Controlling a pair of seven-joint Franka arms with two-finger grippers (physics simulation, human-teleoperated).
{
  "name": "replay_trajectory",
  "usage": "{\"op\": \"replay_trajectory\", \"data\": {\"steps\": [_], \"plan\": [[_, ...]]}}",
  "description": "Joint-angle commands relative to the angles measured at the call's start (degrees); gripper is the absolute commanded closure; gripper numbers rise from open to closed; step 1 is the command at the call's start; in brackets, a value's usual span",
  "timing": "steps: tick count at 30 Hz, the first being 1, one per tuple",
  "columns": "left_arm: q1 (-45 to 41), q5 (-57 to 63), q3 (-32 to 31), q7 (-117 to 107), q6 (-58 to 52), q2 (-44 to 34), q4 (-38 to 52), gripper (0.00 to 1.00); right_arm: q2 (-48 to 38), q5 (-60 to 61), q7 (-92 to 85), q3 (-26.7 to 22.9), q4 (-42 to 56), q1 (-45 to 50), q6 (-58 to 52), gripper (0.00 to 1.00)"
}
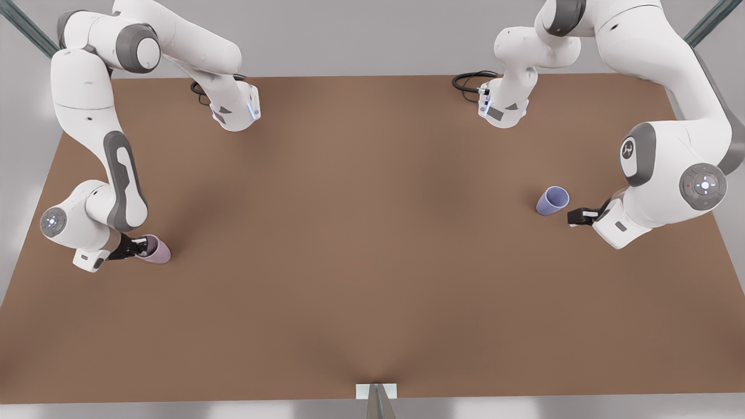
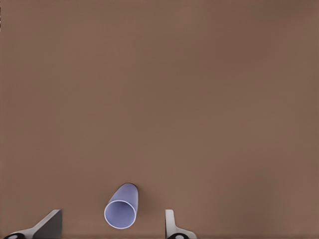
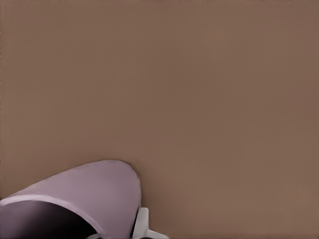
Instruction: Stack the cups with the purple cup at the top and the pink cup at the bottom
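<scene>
The pink cup (image 1: 157, 250) stands on the brown table (image 1: 372, 244) at the front view's left. My right gripper (image 1: 138, 247) is shut on it at the rim. One finger (image 3: 142, 225) lies against the outer wall of the pink cup (image 3: 94, 191), and the other finger is hidden. The purple cup (image 1: 552, 201) stands at the front view's right, mouth up. My left gripper (image 1: 573, 216) hovers just beside it, open. In the left wrist view, the purple cup (image 2: 121, 211) sits between the two spread fingertips of my left gripper (image 2: 110, 228) without touching either.
Both arm bases, with black cables (image 1: 468, 81), stand along the table's far edge. A small white marker (image 1: 376, 391) sits at the middle of the near edge. A wide stretch of bare table lies between the two cups.
</scene>
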Motion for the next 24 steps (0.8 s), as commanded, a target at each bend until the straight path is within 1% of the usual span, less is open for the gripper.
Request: {"op": "replay_trajectory", "data": {"steps": [1,4,6,9,11,12,13,14,16,17,18,20,22,24], "plan": [[0.0,0.0,0.2,0.5,0.3,-0.1,0.0,0.0,-1.1,-0.1,1.2,0.8,0.1,0.0,-1.5,0.79],[0.0,0.1,0.2,0.4,0.9,-0.1,0.1,0.0,-7.2,-0.1,8.7,3.6,0.1,2.5,-8.1,0.79],[0.0,0.1,0.2,0.4,0.9,-0.1,0.1,0.0,-9.9,0.0,16.8,3.6,0.8,7.9,-12.6,0.79],[0.0,0.1,0.2,0.4,1.1,0.0,0.1,0.0,-12.0,2.6,32.4,3.5,1.9,19.3,-14.5,0.79],[0.0,0.1,0.2,0.4,1.7,0.1,0.1,0.0,-11.4,2.7,42.5,3.8,3.4,25.8,-14.7,0.79],[0.0,0.1,0.2,0.4,1.7,0.0,0.0,0.0,-9.9,2.7,51.4,3.8,5.8,31.4,-14.8,0.79],[0.0,0.1,0.2,0.4,1.9,-0.1,-0.2,0.0,-7.8,2.9,54.9,3.8,7.6,35.4,-14.0,0.79],[0.0,0.1,0.2,0.4,1.9,-0.3,-0.3,0.0,-5.6,2.9,59.1,3.8,10.8,37.3,-14.0,0.79],[-0.1,0.1,0.2,0.3,3.1,-0.8,-2.2,0.0,0.2,3.2,68.6,3.8,18.5,42.9,-14.7,0.79],[-0.1,0.1,0.1,0.0,3.8,-0.9,-2.7,0.0,5.1,3.4,74.9,3.7,24.8,48.0,-15.4,0.79],[-0.1,0.2,0.1,0.1,3.8,-0.9,-2.8,0.0,7.5,3.3,78.2,3.7,27.3,50.6,-15.4,0.79],[-0.1,0.2,0.1,-0.2,3.7,-0.9,-2.8,0.0,16.1,3.1,86.7,3.4,38.2,55.5,-15.5,0.79],[-0.1,0.2,0.2,-0.2,3.7,-0.9,-2.8,0.0,24.0,3.1,93.2,3.2,49.1,58.2,-15.7,0.79],[-0.1,0.2,0.2,0.2,3.5,-0.9,-2.8,0.0,28.7,3.1,97.9,3.2,56.7,60.0,-16.2,0.79]]}}
